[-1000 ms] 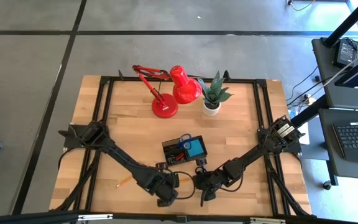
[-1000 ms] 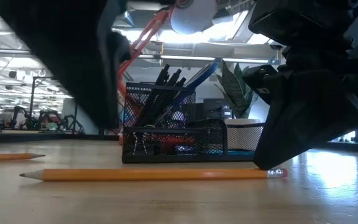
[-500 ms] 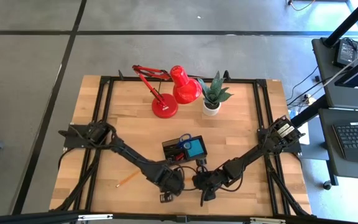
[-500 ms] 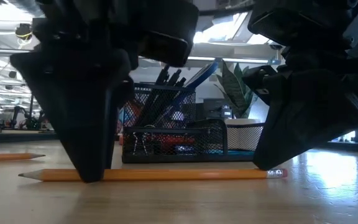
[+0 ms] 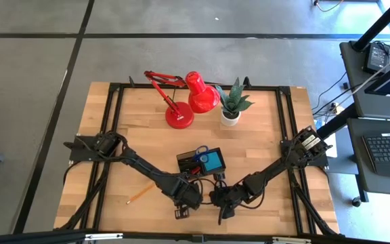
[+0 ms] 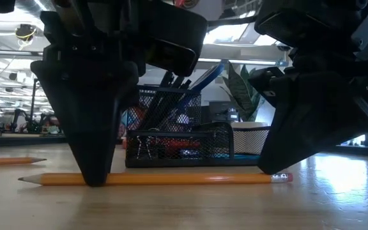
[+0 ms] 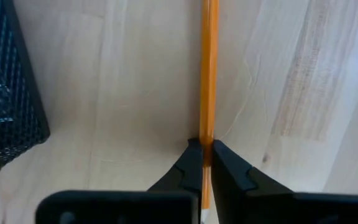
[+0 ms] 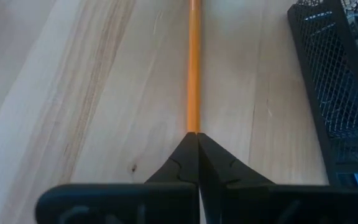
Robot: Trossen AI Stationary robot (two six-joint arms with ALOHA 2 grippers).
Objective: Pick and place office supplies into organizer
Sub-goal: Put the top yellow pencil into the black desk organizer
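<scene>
An orange pencil [image 6: 184, 179] lies flat on the wooden table along its near edge, its sharpened tip toward the left and its eraser end toward the right. My left gripper [image 6: 96, 177] [image 5: 187, 200] stands on it near the tip end, shut on it. My right gripper [image 6: 275, 170] [image 5: 222, 201] is shut just above it near the eraser end. Just behind the pencil stands the black mesh organizer [image 5: 202, 162] [image 6: 177, 137], with pens, scissors and a blue note pad in it. My left gripper pinches the pencil's shaft near the tip end [image 7: 207, 134] between its two fingers, from above, pointing down, the fingers across the pencil. The pencil lies level on the table. My right gripper is just above the pencil's shaft close to the eraser end [image 8: 193, 124], slanting down. The fingers are shut with nothing between them. The pencil rests on the table.
A second pencil [image 5: 139, 196] [image 6: 11, 161] lies on the table to the left of the grippers. A red desk lamp [image 5: 181, 102] and a potted plant [image 5: 232, 105] stand near the far edge. The organizer's mesh wall [image 7: 5, 106] [image 8: 334, 93] is close beside both grippers.
My left gripper has moved down onto the pencil near its tip end, and now stands on it. The pencil has stayed on the table.
</scene>
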